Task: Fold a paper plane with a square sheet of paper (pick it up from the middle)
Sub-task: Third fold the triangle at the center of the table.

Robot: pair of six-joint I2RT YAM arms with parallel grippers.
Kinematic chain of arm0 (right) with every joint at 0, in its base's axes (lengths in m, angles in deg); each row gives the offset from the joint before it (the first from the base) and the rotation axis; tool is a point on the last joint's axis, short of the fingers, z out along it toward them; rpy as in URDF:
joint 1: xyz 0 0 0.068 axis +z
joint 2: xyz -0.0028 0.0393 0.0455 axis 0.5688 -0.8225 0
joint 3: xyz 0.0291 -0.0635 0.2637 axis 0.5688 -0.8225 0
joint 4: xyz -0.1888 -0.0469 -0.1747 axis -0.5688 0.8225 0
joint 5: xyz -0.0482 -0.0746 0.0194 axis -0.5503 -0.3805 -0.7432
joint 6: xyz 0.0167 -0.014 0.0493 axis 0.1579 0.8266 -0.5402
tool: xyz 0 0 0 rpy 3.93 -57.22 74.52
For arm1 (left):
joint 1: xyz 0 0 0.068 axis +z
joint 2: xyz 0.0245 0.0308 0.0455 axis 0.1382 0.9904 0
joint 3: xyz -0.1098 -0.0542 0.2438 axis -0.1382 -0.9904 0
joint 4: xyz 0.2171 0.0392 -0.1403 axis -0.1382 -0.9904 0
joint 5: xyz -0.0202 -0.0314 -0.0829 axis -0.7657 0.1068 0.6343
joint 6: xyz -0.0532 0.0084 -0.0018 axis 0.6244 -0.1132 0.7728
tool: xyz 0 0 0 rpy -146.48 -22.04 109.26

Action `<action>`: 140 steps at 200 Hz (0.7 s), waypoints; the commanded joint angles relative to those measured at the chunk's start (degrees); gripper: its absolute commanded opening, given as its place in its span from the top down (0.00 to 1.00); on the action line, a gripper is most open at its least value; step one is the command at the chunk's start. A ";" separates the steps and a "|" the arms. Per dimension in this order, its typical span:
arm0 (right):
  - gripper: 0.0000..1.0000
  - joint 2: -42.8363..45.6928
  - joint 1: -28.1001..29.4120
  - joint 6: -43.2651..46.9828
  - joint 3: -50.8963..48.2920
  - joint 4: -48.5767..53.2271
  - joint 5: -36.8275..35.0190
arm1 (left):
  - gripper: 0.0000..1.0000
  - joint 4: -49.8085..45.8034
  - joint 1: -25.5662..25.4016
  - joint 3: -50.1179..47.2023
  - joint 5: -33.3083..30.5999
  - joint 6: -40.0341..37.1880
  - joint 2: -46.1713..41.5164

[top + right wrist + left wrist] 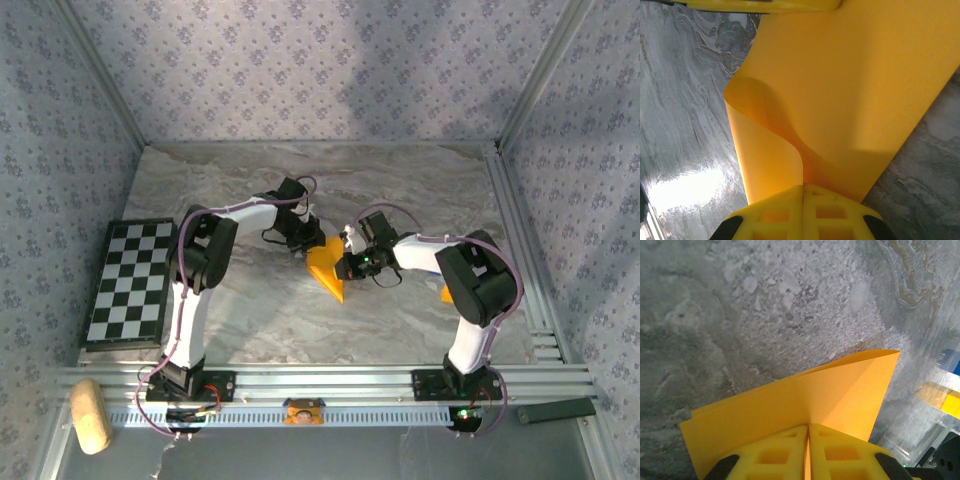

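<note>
Paper (327, 270), orange-yellow and folded to a point, sits mid-table from above, my left pincer (305, 240) at its far edge and my right pincer (350, 262) at its right edge. My left wrist camera shows my fingers (770, 455) clenched on its layered edge over the marbled table (740, 315); my right wrist camera shows those fingers (775, 212) pinching its curled fold.

Left claw (807, 429), right claw (802, 189): both closed

we see free marble table (400, 180) at the back and near front. the middle is blocked: left gripper (305, 240) and right gripper (350, 264) both pinch the folded paper sheet (326, 270). chequered board (128, 283) fills the left edge.
</note>
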 commanded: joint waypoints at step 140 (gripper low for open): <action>0.97 -0.71 0.91 1.66 0.69 2.45 -2.71 | 0.90 -3.40 -0.56 -1.43 -2.00 -0.95 2.31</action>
